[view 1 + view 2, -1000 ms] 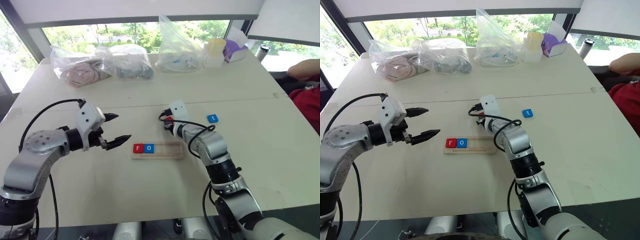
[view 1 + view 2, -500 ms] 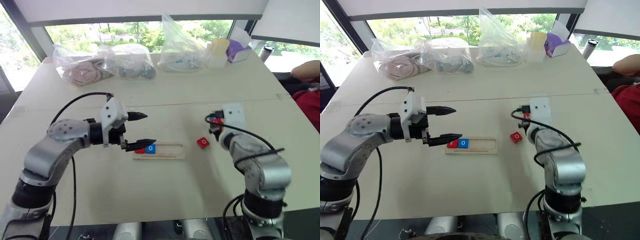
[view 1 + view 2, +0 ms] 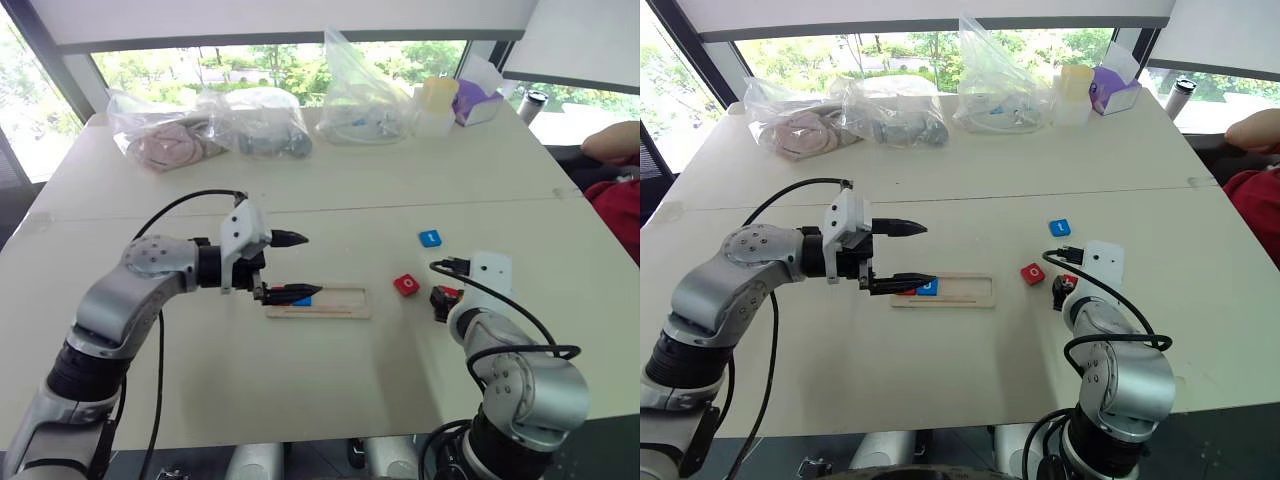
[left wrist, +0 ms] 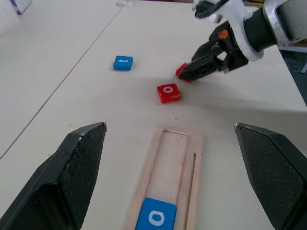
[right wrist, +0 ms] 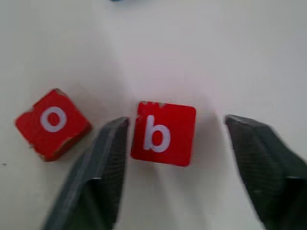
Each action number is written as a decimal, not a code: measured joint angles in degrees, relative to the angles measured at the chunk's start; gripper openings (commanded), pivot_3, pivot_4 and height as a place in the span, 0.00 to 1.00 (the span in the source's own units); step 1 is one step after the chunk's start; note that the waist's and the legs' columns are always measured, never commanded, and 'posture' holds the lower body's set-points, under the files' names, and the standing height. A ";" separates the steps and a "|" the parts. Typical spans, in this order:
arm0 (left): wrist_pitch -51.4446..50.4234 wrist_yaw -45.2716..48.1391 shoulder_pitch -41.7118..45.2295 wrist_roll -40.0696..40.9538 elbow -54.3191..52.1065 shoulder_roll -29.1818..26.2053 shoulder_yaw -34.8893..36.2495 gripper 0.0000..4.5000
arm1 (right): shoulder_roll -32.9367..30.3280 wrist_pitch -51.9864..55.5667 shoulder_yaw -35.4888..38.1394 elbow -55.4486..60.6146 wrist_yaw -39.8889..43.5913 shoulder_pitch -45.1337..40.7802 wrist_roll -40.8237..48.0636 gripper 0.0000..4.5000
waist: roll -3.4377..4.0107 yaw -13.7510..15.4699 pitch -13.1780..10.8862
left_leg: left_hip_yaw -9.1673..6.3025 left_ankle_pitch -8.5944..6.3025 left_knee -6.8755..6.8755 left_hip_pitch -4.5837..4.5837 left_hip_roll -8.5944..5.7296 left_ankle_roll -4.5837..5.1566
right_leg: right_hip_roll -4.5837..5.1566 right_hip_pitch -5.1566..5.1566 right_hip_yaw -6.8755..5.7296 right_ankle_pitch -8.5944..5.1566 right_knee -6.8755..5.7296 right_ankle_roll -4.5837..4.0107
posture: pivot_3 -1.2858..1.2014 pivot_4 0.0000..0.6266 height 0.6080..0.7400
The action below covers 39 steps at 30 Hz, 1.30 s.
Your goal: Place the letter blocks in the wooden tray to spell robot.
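Right hand [image 5: 175, 158] open, fingers astride red b block [image 5: 163, 132] on bench [image 3: 300, 390]. Left hand [image 3: 290, 265] open over wooden tray [image 3: 335, 302], blue o [image 4: 155, 216] inside. Red o [image 3: 406, 285] right of tray; blue t [image 3: 429, 238] farther.

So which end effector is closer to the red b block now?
The right end effector: the red b block lies on the table between its open fingers. The left end effector is far away, over the wooden tray's left end.
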State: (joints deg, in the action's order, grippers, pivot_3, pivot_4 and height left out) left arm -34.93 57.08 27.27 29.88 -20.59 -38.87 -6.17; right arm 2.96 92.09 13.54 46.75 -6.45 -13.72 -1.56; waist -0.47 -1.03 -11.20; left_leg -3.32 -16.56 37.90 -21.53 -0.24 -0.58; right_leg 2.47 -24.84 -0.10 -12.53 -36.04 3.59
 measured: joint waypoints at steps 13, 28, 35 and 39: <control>-1.44 2.80 0.31 1.97 1.22 -2.28 0.66 1.00 | -21.93 -12.81 2.54 -2.34 18.17 -4.89 7.67 0.99 | 0.03 -0.05 -0.05 | 0.05 -0.01 -0.10 0.01 -0.03 0.02 | -0.02 0.05 -0.05 -0.12 0.07 0.16 | 0.52 0.24 1.00; -7.60 5.92 -3.49 6.81 -5.60 -10.40 1.82 1.00 | -47.21 -75.47 1.84 -36.74 67.29 17.75 16.21 0.99 | -0.12 0.17 -0.17 | 0.23 -0.06 0.00 0.13 0.01 0.10 | -0.05 0.28 0.02 -0.10 0.31 0.14 | 0.52 0.24 1.00; -8.14 5.06 -3.96 6.84 -6.09 -10.94 2.63 1.00 | -48.06 -85.45 -3.51 -50.40 70.03 10.64 13.89 0.99 | -0.17 0.20 -0.20 | 0.28 -0.06 0.06 0.12 -0.02 0.10 | 0.01 0.31 0.06 -0.08 0.27 0.14 | 0.52 0.24 1.00; -8.26 4.23 -4.34 6.82 -6.78 -10.85 2.59 1.00 | -47.88 -88.14 -5.32 -56.61 71.46 6.50 13.95 0.81 | -0.17 0.27 -0.20 | 0.26 -0.05 0.07 0.15 -0.02 0.09 | 0.01 0.31 0.06 0.03 0.18 -0.05 | 0.52 0.24 1.00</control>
State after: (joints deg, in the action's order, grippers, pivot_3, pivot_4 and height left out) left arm -43.19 61.31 22.93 36.70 -27.36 -49.72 -3.57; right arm -44.92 3.95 8.21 -9.86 65.01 -7.22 12.39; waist -0.65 -0.76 -11.40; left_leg -3.06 -16.62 37.97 -21.39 -0.26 -0.48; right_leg 2.48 -24.54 -0.05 -12.50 -35.86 3.54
